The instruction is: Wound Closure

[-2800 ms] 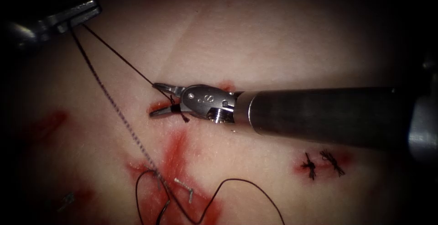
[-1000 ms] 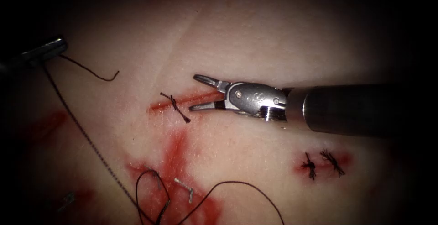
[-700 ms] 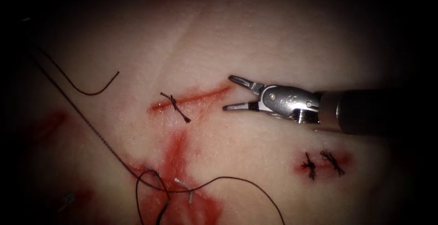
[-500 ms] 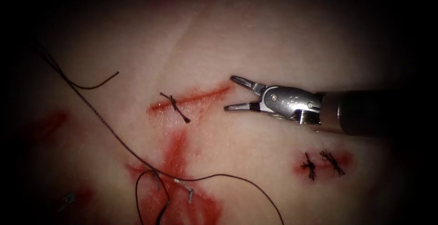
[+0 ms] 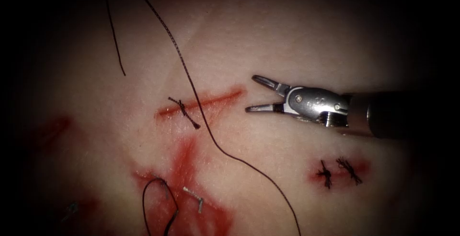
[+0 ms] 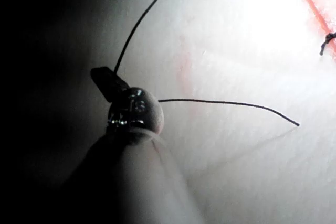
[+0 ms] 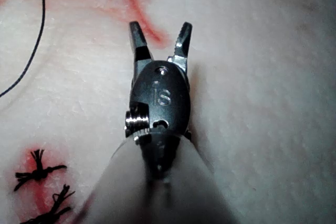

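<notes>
Right pincer (image 5: 261, 94) comes in from the right side of the tissue (image 5: 297, 39), jaws spread in a clear V, nothing between them. Its tips sit just off the right end of the cut (image 5: 201, 103), not touching it. Right wrist view confirms: right pincer (image 7: 160, 38) open and empty, hanging over the red end of the cut (image 7: 142, 17).

Left pincer (image 6: 109, 81), seen in the left wrist view, is closed on the thread (image 6: 144, 17). One strand runs from the jaws away over the tissue (image 6: 236, 171); a short free end (image 6: 231, 104) leaves beside the tool head and stops at a loose tip above the tissue.

Endoscope view: the long strand of thread (image 5: 191, 85) descends from the far edge of the tissue, crosses the cut just right of the knot (image 5: 183, 112), and curves on to the near edge. The knot is tied across the cut, left of its middle, with two short tails. A second, short strand (image 5: 115, 37) hangs near the far left corner.

Needle (image 5: 158, 207) lies on the tissue near the near edge, below the left half of the cut, in a patch of red fluid (image 5: 184, 169); whether its point is in the tissue I cannot tell. Neither pincer holds it.

Two older knots (image 5: 335, 171) sit toward the near right, each in a small red patch, well apart from the cut.
</notes>
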Tool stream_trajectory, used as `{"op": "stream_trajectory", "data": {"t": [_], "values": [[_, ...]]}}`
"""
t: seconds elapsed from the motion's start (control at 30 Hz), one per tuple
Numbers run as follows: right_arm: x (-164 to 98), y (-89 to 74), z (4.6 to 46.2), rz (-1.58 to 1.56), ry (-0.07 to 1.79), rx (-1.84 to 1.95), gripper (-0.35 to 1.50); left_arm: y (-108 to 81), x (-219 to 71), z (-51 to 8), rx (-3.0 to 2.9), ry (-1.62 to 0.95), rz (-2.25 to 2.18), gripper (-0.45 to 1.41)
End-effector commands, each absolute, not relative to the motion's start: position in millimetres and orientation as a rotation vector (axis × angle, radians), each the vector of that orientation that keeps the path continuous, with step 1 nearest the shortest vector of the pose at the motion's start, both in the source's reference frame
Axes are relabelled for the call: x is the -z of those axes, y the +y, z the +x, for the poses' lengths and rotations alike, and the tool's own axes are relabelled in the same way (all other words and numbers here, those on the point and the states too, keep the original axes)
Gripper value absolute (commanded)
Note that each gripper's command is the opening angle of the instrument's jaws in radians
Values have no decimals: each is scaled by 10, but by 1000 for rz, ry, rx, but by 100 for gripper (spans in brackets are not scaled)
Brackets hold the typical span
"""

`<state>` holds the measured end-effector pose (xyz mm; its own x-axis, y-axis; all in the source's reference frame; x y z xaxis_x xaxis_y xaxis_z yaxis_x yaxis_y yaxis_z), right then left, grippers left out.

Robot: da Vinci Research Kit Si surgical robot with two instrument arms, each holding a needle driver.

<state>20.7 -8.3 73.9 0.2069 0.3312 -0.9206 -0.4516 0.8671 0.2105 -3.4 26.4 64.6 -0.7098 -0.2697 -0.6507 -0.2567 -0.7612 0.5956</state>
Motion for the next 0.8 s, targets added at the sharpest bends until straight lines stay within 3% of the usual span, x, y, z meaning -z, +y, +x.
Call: {"op": "stream_trajectory", "data": {"t": [0.03,0.13,0.37,0.5,0.8], "values": [[-739,-77,196,-139,1243,-555,79,275,-657,-46,2684,-1080,1183,-45],[-714,-45,146,-201,1236,-597,79,293,-694,-88,2680,-1068,1118,-45],[-683,-22,93,-274,1225,-636,79,289,-758,-155,2665,-1034,1060,-45],[-671,-16,81,-294,1196,-643,86,280,-811,-201,2658,-991,1039,-45],[-669,-20,93,-293,1211,-638,91,261,-885,-312,2605,-915,1089,-45]]}}
